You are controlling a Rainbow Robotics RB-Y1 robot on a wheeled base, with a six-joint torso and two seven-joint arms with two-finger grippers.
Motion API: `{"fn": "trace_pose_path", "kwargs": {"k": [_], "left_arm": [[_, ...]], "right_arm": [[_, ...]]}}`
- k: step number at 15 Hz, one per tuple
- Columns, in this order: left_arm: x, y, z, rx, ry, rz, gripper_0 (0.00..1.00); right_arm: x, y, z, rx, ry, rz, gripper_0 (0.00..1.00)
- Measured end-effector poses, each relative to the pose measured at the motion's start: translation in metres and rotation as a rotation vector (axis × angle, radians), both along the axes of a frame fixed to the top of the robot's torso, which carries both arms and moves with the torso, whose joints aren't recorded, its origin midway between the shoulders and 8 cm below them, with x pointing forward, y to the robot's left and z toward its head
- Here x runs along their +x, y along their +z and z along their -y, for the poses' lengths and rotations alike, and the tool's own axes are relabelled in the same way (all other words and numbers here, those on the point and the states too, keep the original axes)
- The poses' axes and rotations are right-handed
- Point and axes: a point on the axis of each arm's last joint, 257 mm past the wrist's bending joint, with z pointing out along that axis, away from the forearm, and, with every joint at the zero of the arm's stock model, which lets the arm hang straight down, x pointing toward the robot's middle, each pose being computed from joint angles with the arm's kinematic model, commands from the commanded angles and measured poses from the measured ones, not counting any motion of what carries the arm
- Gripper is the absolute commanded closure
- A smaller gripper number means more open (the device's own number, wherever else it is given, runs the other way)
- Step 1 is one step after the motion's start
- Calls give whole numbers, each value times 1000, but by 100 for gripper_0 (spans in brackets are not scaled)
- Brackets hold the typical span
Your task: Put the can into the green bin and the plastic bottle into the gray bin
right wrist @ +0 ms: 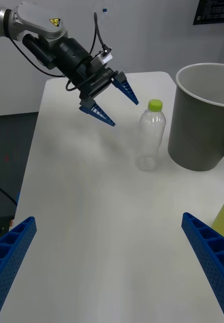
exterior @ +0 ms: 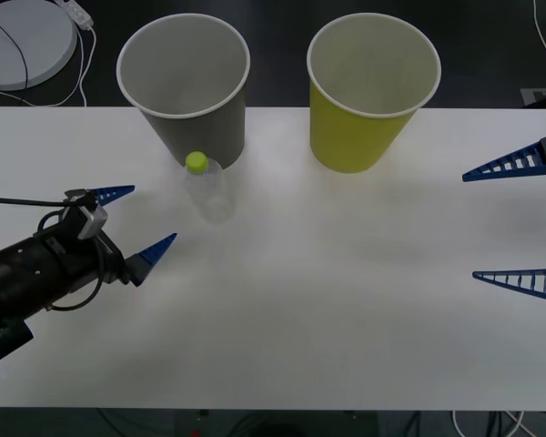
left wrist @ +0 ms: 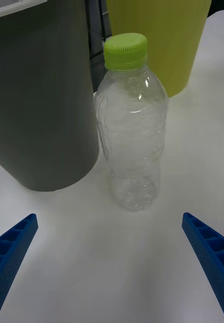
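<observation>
We see the plastic bottle (exterior: 209, 189) standing upright on the white worktop (exterior: 328, 300), just in front of the gray bin (exterior: 184, 82) and very near its wall; whether the two touch we cannot tell. The green bin (exterior: 373, 86) stands beside the gray one, apart from it, toward our right side. No can is visible on the worktop.

Our left end effector (exterior: 138, 223) hovers near the bottle with its blue fingers spread wide and nothing between them, aimed at the bottle. From its wrist camera the bottle (left wrist: 132, 126) sits centred between the two fingers, with the gray bin (left wrist: 41, 96) close alongside. Our right end effector (exterior: 519, 223) waits at the right edge of the worktop, also wide open and empty, well apart from both bins.

We judge the step in hand to be the approach to grasp the bottle. The main risk is the narrow space by the gray bin: a finger sliding in on that side could strike the bin and shove it, or nudge the light, empty bottle over before the fingers close. A clear, thin-walled bottle may also buckle or slip if squeezed too high or off-centre, and a tilted grip could catch the bin's white rim during the lift.
</observation>
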Motion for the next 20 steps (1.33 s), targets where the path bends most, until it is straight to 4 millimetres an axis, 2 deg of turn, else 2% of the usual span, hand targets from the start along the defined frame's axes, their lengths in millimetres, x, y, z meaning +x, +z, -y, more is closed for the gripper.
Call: {"fn": "trace_pose_path", "kwargs": {"k": [6, 15, 20], "left_arm": [[11, -2, 32, 10, -63, -10, 0], [27, 6, 30, -23, -44, -26, 0], [38, 7, 43, -33, -59, -33, 0]], "right_arm": [[0, 0, 0, 0, 0, 0, 0], [0, 0, 0, 0, 0, 0, 0], [0, 0, 0, 0, 0, 0, 0]]}}
